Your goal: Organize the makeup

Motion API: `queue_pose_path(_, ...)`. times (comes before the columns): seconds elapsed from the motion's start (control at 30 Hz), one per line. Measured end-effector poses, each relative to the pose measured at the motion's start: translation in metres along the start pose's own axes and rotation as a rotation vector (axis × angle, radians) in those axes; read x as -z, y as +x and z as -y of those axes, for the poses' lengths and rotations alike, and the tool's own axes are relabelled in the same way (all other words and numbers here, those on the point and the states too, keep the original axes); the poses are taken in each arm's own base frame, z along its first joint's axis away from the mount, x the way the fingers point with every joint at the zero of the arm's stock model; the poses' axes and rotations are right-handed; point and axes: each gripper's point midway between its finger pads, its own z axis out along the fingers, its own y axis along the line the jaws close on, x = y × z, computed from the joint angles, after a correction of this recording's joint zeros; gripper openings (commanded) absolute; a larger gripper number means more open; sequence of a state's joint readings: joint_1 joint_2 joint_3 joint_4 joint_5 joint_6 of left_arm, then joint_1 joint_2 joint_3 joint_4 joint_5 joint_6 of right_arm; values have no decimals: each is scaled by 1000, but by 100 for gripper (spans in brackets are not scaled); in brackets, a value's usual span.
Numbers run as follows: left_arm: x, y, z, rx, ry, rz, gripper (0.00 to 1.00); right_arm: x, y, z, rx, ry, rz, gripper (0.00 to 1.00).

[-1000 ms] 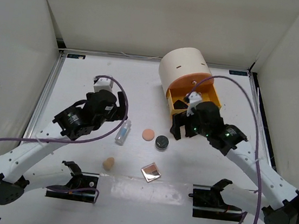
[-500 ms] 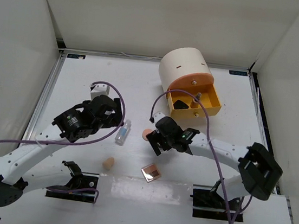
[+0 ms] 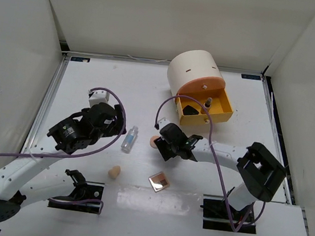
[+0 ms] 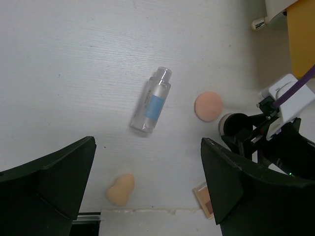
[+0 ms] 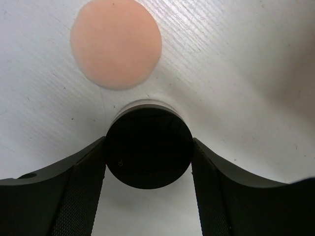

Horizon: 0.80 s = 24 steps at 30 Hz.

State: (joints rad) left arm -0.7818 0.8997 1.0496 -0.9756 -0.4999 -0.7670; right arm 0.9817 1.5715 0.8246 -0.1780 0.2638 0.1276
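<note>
Jaws of the right gripper (image 5: 147,147), partly closed, clamp the round black compact (image 5: 147,156).

The top external camera sits above and behind the 2 arms (image 3: 37,161), looking down on the whole counter (image 3: 93,81) from far off. The left wrist camera looks down past the left hand (image 4: 147,147) from mid height, catching the peach round puff (image 4: 208,106). The right wrist camera, on the right hand (image 5: 147,145), sits very close over the round black compact (image 5: 147,155). All 3 views share the puff.
</note>
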Motion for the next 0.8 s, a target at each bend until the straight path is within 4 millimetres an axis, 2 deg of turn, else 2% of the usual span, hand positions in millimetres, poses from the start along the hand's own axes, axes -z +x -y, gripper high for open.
queue_pose_path(0.1, -2, 3, -2, -4, -7, -5, 98, 6, 3, 4, 1, 17, -22, 18)
queue_pose_path(0.2, -4, 5, -2, -12, -8, -8, 98, 30, -18, 6, -10, 18, 19, 20)
queue_pose_path(0.27, -7, 8, -3, -27, -8, -13, 98, 59, -46, 7, -27, 7, 110, 21)
queue_pose_path(0.37, -13, 14, 1, -54, 7, -28, 98, 118, -100, 18, -69, 7, 324, 23)
queue_pose_path(0.43, -18, 18, 5, -75, 17, -47, 98, 154, -128, 35, -102, 44, 446, 23)
queue_pose_path(0.5, -24, 22, 10, -95, 22, -66, 98, 180, -148, 61, -140, 115, 523, 23)
queue_pose_path(0.57, -29, 25, 13, -111, 25, -82, 98, 188, -158, 87, -179, 180, 544, 23)
queue_pose_path(0.6, -31, 27, 15, -120, 26, -90, 98, 186, -159, 101, -197, 214, 536, 23)
queue_pose_path(0.67, -35, 29, 18, -131, 34, -100, 98, 174, -154, 126, -230, 264, 495, 23)
queue_pose_path(0.8, -38, 29, 25, -141, 56, -101, 98, 141, -133, 160, -280, 302, 373, 23)
